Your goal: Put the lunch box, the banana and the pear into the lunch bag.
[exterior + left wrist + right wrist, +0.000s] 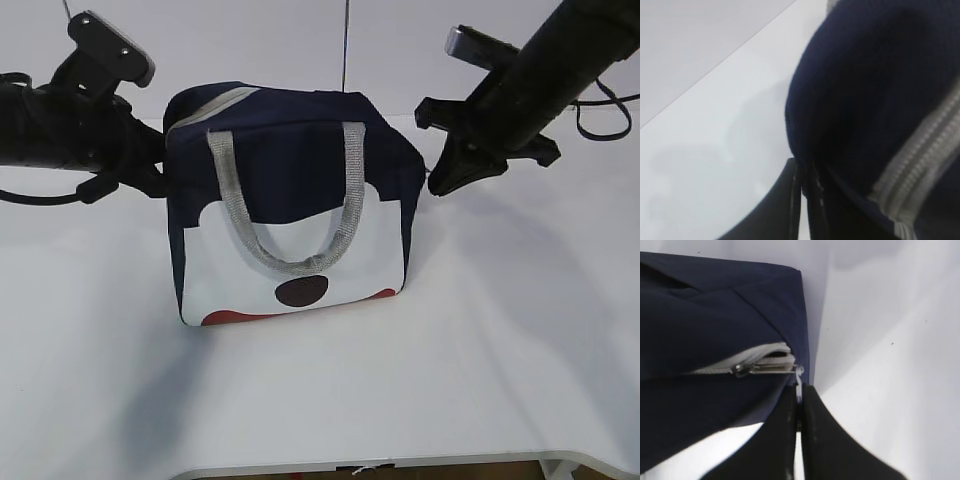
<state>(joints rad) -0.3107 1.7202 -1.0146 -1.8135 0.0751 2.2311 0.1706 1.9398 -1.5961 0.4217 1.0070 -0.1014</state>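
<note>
Both pairs of fingers are pinched on the lunch bag point(290, 200): left fingers point(807, 192) on fabric, right fingers point(799, 405) on the zipper ring point(798, 371). Zipping appears in hand; a steady pull is called for.

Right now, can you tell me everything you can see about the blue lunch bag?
The lunch bag is a boxy, soft fabric bag, navy blue on top, with a white front panel, a dark oval spot and red patches along the bottom edge. A grey webbing handle hangs down its front. A grey zipper runs along the top, its metal slider near the right end. The bag stands upright on the white table. The left tool and right tool, both shut, meet its upper corners.
</note>
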